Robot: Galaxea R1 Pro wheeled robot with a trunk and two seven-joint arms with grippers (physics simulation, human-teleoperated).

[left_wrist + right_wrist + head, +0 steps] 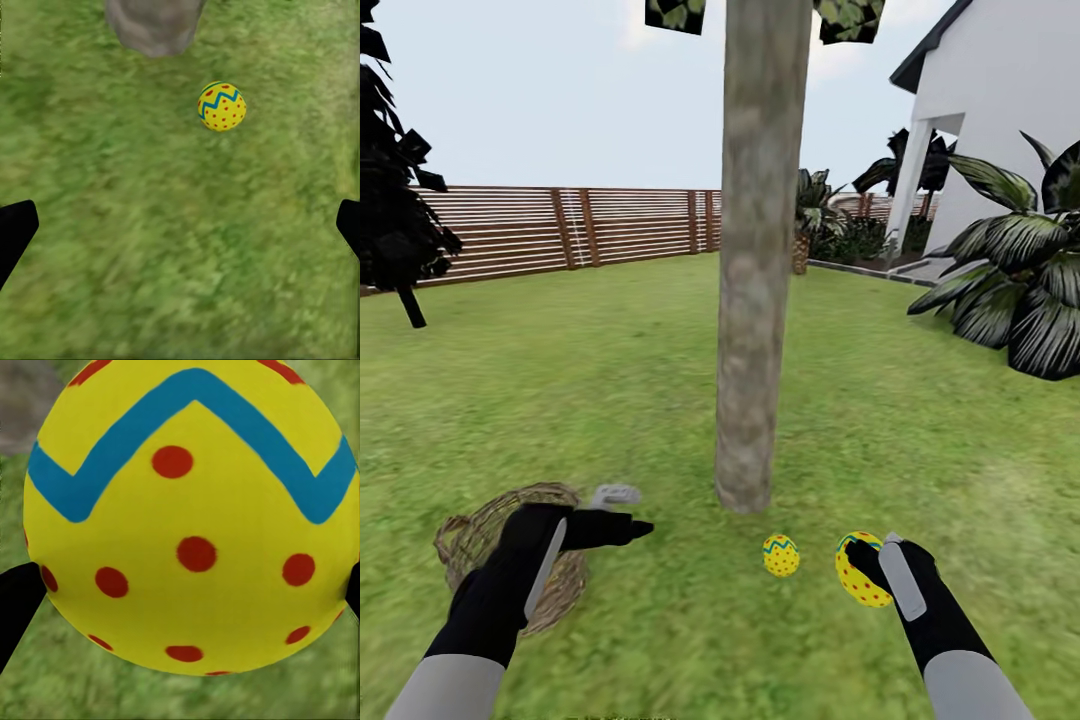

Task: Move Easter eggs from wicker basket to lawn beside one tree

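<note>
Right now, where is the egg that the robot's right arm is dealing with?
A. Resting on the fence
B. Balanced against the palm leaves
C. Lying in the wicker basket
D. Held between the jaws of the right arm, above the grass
D: the right gripper is shut on an egg near the tree, while another egg lies on the lawn.
</note>
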